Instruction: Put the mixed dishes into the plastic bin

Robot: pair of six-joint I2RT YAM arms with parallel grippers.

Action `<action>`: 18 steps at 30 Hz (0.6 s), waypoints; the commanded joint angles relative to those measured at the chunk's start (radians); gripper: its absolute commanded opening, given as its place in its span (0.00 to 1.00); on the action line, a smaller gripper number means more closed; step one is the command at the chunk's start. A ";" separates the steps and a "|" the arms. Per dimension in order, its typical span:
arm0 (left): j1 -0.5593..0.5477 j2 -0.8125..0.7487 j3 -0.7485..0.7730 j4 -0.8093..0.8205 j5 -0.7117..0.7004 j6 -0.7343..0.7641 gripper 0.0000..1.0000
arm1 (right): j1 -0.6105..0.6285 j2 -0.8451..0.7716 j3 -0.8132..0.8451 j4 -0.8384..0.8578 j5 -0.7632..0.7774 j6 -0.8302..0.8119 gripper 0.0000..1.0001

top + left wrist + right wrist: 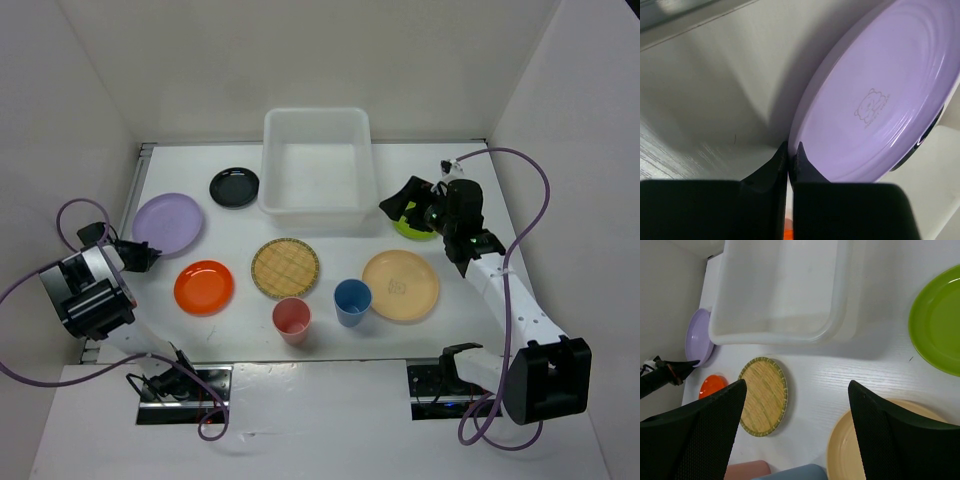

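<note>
My left gripper (792,150) is shut on the near rim of the lavender plate (880,100), which lies at the table's left (168,222). The right gripper (796,385) hangs open and empty above the table, between the plastic bin (316,115) and the lime green plate (937,320). The bin holds nothing. On the table lie the black plate (234,187), orange plate (204,287), yellow lattice plate (285,268) and tan plate (400,285). The pink cup (291,320) and blue cup (352,301) stand upright in front.
White walls close the table on the left, back and right. The left wall stands close beside the lavender plate.
</note>
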 commanded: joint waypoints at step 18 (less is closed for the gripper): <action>-0.469 -0.225 0.503 -0.166 -0.124 -0.007 0.00 | -0.004 -0.084 0.077 -0.006 0.116 0.012 0.90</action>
